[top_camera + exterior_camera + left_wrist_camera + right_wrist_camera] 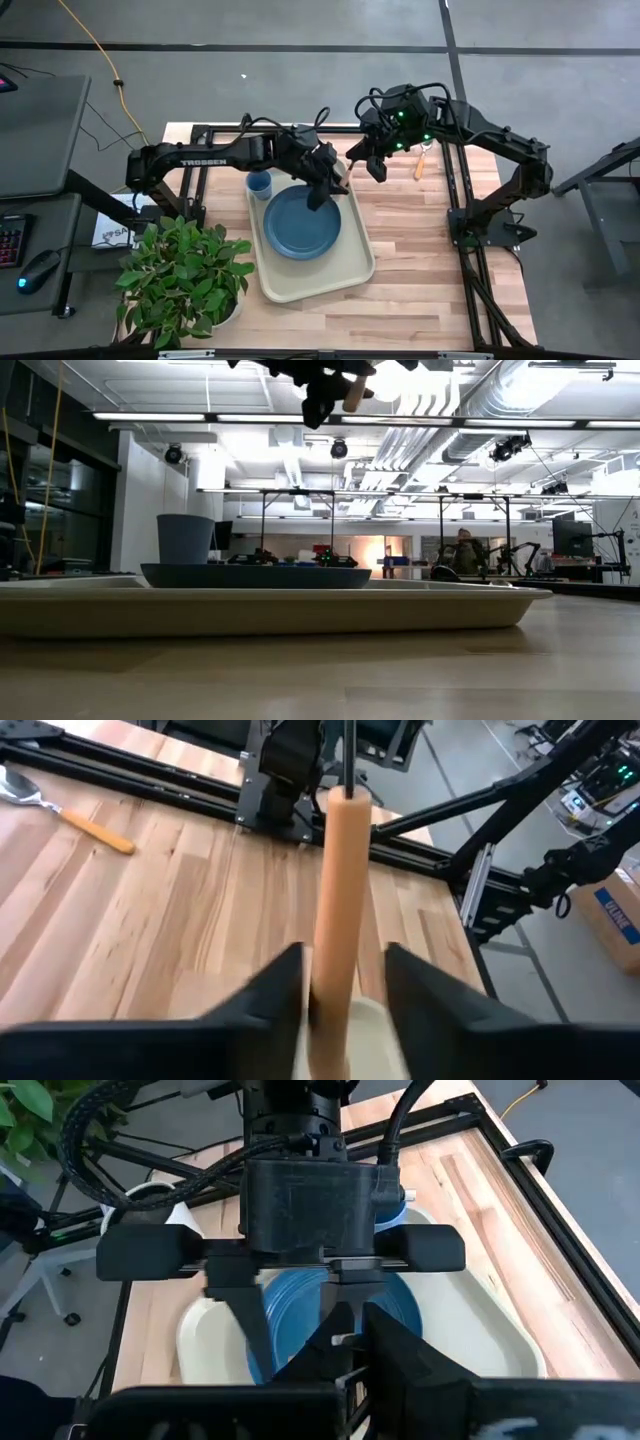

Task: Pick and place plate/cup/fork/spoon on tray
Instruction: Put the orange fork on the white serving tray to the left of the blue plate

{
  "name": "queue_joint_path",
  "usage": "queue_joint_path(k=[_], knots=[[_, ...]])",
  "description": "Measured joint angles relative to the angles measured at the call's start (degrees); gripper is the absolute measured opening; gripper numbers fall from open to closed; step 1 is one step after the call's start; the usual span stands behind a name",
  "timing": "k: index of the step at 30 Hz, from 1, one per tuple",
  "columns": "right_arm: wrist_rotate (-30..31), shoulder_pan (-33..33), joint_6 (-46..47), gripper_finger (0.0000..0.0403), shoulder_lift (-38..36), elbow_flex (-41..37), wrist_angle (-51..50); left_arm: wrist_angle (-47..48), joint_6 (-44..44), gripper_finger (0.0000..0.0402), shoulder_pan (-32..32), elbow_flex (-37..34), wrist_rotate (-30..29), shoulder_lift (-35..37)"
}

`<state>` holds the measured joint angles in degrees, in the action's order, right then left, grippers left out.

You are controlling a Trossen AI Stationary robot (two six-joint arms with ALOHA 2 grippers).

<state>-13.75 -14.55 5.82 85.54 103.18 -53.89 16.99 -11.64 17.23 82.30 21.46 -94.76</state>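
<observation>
The fork (335, 910) is up in the air, in the middle of the high view, over the plate's upper right edge; the left gripper (322, 186) is closing around its orange handle; it is thin, light and stiff, and may slip, so the handle is the best place to hold. Below sit the plate (303, 221) and cup (260, 184) on the tray (352, 266). The spoon (423, 160) lies at the upper right. The right gripper (372, 160) hovers close beside; it is shut.

The wooden table (420, 270) carries the tray (310, 275), spoon (423, 160) and potted plant (180, 275).
</observation>
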Motion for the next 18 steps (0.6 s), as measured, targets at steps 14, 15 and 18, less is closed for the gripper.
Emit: queue_joint_path(k=[14, 15, 18], knots=[[2.97, -0.47, 1.67, 0.0097, -1.41, -0.07, -6.03, 9.21, 2.71, 0.0013, 3.99, -0.02, -0.08, 2.64], [3.64, -0.53, 1.69, 0.0115, -1.69, -0.07, -7.26, 10.27, 2.64, 0.0013, 4.50, -0.04, -0.40, 3.18], [4.17, -0.50, 1.69, 0.0165, -2.78, -0.07, -12.19, 11.68, 1.78, 0.0013, 5.37, -0.04, -4.55, 4.64]])
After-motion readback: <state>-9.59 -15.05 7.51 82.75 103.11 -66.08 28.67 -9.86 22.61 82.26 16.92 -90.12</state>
